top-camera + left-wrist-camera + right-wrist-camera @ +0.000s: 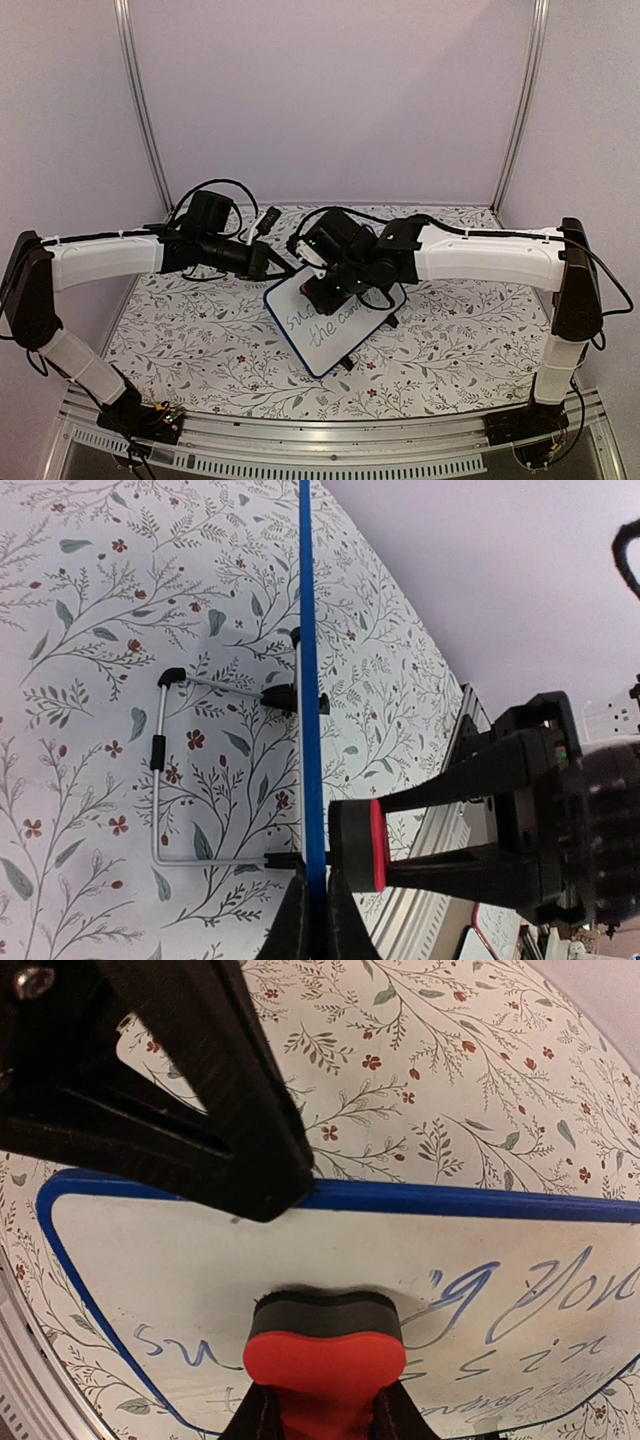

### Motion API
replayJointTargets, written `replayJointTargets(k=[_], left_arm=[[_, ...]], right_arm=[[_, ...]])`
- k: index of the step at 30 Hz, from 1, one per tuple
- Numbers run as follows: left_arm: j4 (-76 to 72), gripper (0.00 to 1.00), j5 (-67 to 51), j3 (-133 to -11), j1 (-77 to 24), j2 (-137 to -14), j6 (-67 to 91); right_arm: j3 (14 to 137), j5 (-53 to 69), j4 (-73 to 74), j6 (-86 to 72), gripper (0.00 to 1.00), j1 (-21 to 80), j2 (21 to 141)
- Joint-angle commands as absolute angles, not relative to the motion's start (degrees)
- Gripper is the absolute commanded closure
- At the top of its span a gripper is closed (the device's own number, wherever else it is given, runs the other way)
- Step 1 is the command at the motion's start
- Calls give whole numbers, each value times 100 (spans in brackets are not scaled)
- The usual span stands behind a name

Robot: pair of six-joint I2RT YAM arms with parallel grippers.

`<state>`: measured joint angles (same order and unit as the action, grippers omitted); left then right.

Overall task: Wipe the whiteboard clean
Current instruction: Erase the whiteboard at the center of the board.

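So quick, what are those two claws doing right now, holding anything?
Left gripper: shut on the whiteboard edge.
Right gripper: shut on the eraser, its pad against the whiteboard.

We see the small rectangular whiteboard (315,345): white face, thin dark-blue frame, blue handwriting. On the plastic block eraser (325,1355) we get a red back and a dark-grey felt pad. The thin metal wire stand (157,810) is silver with black tips. The flat tablecloth (200,335) is white, printed with grey-green leafy sprigs and small red flowers. The left arm (105,258) and right arm (485,255) have white shells, black joints, black cables. The walls (330,100) are plain pale lilac.
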<state>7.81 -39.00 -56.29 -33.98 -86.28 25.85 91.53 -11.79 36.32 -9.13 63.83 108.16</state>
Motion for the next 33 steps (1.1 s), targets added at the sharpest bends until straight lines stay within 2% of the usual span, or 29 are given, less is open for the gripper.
replayJointTargets(k=[1,13,25,33], left_arm=[[573,97,-4078,-5599,-3401,-8692,2538],[563,97,-4096,-5597,-3410,-8678,2548],[546,97,-4100,-5581,-3437,-8663,2554],[550,97,-4104,-5581,-3437,-8644,2549]], right_arm=[[9201,-1016,3608,-750,82,6632,10933],[8835,-1374,3606,-972,81,6688,10890],[9907,-1773,3845,-792,81,6639,11399],[9672,-1858,3884,-815,81,6498,11195]])
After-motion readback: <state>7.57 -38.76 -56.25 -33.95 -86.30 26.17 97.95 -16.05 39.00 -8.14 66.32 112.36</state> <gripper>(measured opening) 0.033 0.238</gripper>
